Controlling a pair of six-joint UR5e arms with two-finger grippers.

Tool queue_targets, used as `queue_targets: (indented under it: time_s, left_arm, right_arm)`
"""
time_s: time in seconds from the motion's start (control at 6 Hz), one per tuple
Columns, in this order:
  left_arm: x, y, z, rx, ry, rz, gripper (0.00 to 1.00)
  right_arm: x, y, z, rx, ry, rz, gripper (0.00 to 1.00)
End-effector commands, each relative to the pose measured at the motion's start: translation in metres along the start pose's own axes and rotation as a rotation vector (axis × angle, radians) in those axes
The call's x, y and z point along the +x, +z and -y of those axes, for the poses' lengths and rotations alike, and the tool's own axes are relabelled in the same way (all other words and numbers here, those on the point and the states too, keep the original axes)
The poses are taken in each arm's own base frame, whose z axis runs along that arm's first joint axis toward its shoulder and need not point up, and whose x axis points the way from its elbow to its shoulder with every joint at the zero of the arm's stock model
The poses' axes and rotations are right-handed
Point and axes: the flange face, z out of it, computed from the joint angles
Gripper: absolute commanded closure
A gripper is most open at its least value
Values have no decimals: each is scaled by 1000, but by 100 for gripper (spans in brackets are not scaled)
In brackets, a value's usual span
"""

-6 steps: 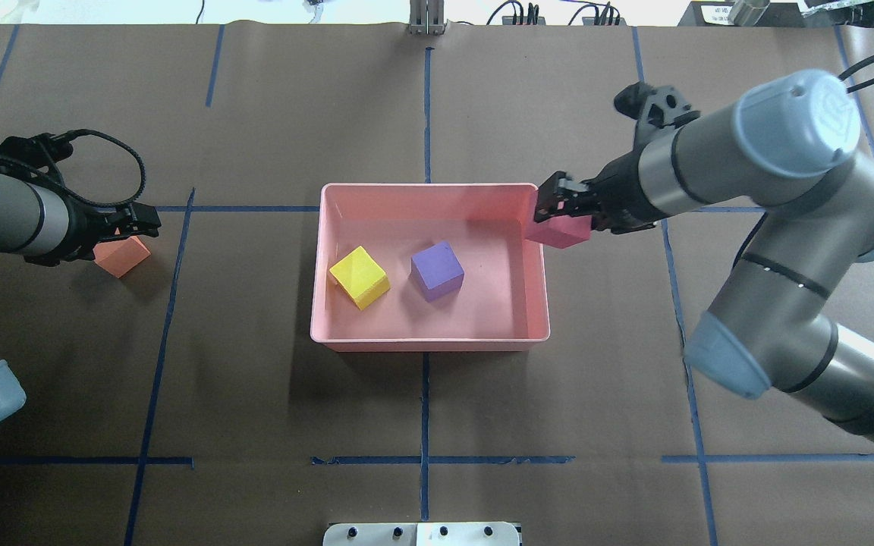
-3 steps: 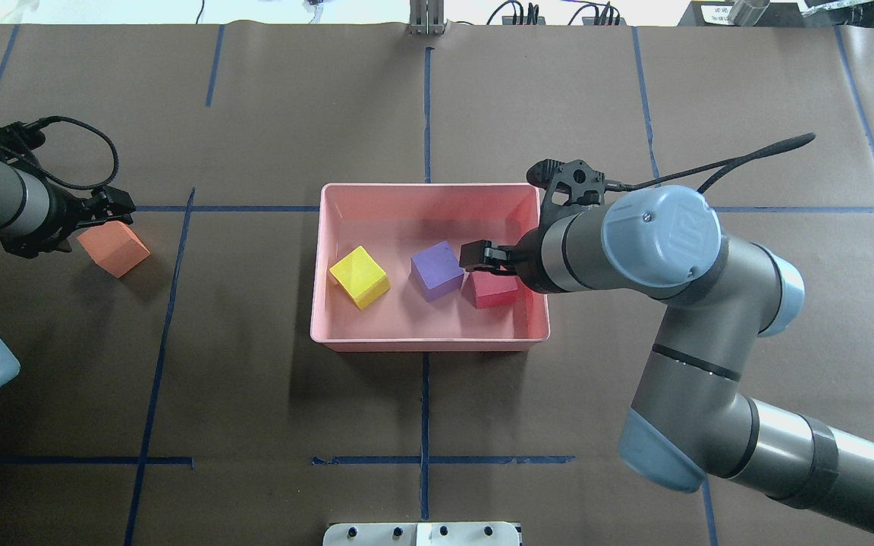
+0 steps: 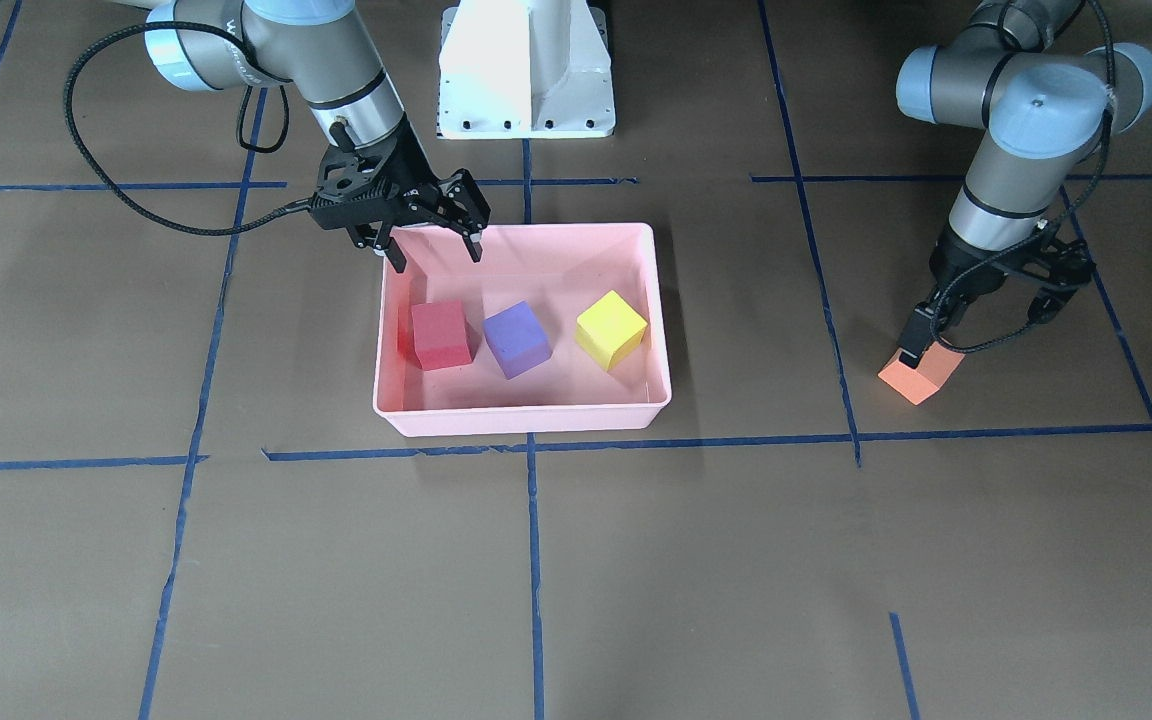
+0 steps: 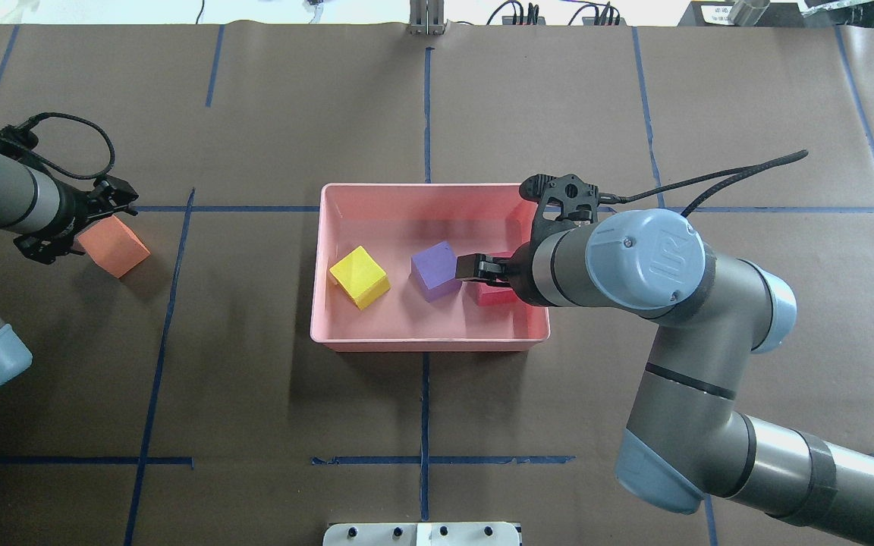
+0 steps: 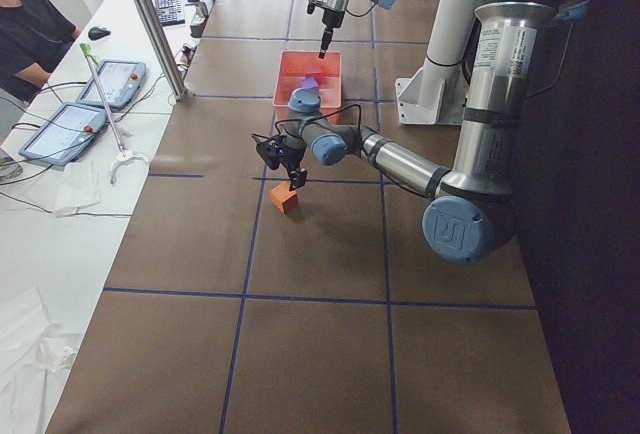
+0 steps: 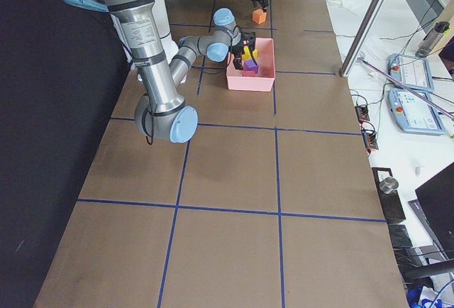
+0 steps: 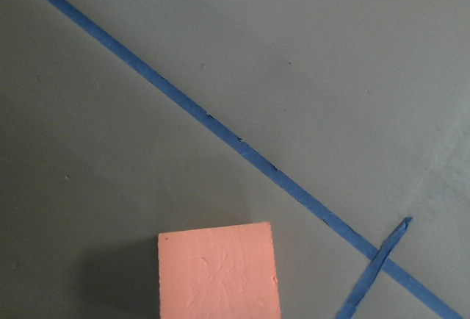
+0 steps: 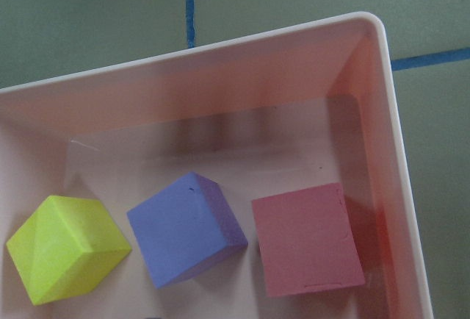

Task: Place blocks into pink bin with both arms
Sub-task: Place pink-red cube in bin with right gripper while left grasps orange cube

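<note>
The pink bin (image 3: 526, 420) (image 4: 429, 343) holds the red block (image 3: 439, 335) (image 8: 307, 238), the purple block (image 3: 516, 340) (image 4: 437, 271) and the yellow-green block (image 3: 611, 328) (image 4: 359, 277), side by side. My right gripper (image 3: 433, 250) is open and empty, raised above the red block at the bin's robot-side rim. The orange block (image 3: 921, 378) (image 4: 113, 248) lies on the table outside the bin. My left gripper (image 3: 976, 335) is open just above it, one fingertip at its top edge. The left wrist view shows the orange block (image 7: 219, 271) at the bottom, with no fingers.
The white pedestal base (image 3: 526, 70) stands behind the bin. Blue tape lines (image 4: 425, 459) cross the brown table cover. A side table with tablets (image 5: 75, 124) and an operator (image 5: 25, 39) lies beyond the far edge.
My right gripper carried the red block over the bin's right wall, let it go inside and lifted off open. My left gripper shifted slightly off the orange block.
</note>
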Motion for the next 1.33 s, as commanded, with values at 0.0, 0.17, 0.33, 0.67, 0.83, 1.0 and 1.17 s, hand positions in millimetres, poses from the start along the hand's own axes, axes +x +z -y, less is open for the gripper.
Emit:
queue_targets:
  time_s: [0.0,0.17,0.33,0.67,0.83,1.0,1.17]
  left_arm:
    - [-5,15,2,-8,-6,6,0]
    - [-10,22,2,-27,-5,22,0]
    - [-11,33,4,-28,-15,40,0]
    - [-15,50,5,-28,-14,70,0]
    - [-8,56,4,-31,-13,72,4]
    - [-6,54,3,-32,-15,69,30]
    - [5,50,-3,-40,-8,52,80]
  right_arm:
    - [2,-1,1,3,1,-1,0]
    - [2,-2,2,5,1,0,0]
    - [3,-5,4,10,3,3,0]
    - [5,-12,8,19,7,9,0]
    - [33,-50,7,20,9,9,0]
    - [69,-86,27,-2,43,-9,0]
    - [96,-102,55,-40,68,-13,0]
